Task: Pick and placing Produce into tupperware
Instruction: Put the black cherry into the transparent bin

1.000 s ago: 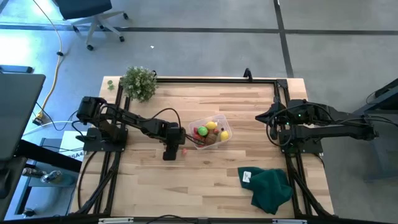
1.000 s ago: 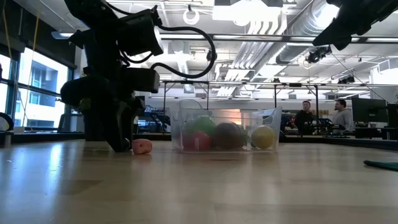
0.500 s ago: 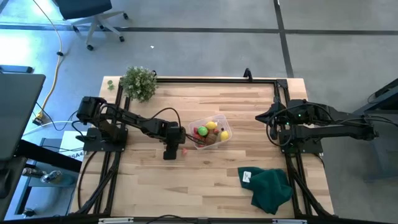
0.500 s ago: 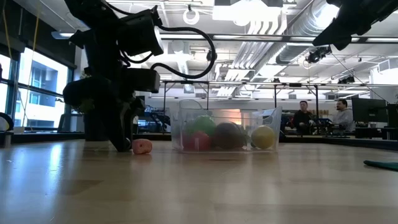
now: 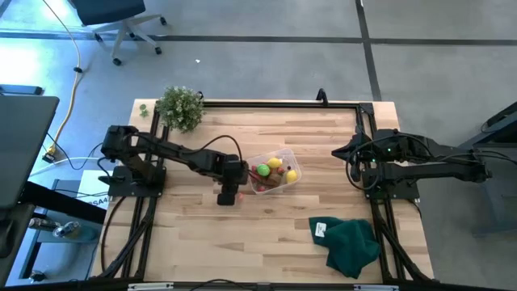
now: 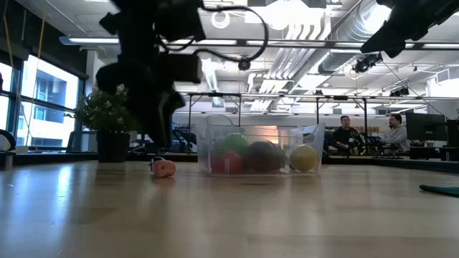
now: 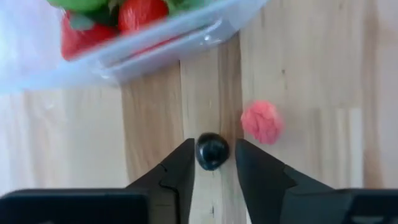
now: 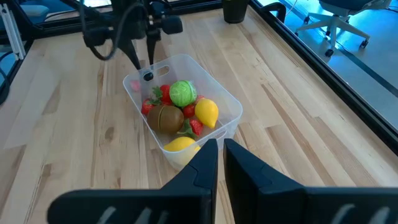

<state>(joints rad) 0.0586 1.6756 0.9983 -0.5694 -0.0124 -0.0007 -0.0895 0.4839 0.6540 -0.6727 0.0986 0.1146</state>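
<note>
With a small dark round piece [image 7: 212, 152] lying below its two fingers, the left pincer [image 7: 212, 163] is hanging just above the wooden worktop [image 5: 266, 234], close beside the tupperware [image 5: 290, 162]. In the left wrist view a pink piece of produce [image 7: 262, 122] is lying on the boards right next to the pincer's tips, apart from the dark piece and outside the tub. From the low view the same pink piece [image 6: 164, 168] is resting on the worktop just short of the tub's clear wall [image 6: 312, 140], with the left arm's dark bulk above it. The tupperware is sitting near the middle of the worktop and is already holding several toys: a bright green one [image 8: 183, 93], a brown one [image 8: 165, 117], a yellow lemon [image 8: 206, 112] and red strawberries [image 8: 161, 94] packed together. The right pincer [image 8: 220, 155] is waiting with its fingers closed and nothing between them, held high at the right side of the worktop and looking down toward the tub. A dark green cloth [image 5: 352, 245] is lying crumpled near the front right corner, and a leafy potted plant [image 5: 179, 107] is standing at the back left corner. Two people [image 6: 351, 133] are sitting far off in the room behind.
</note>
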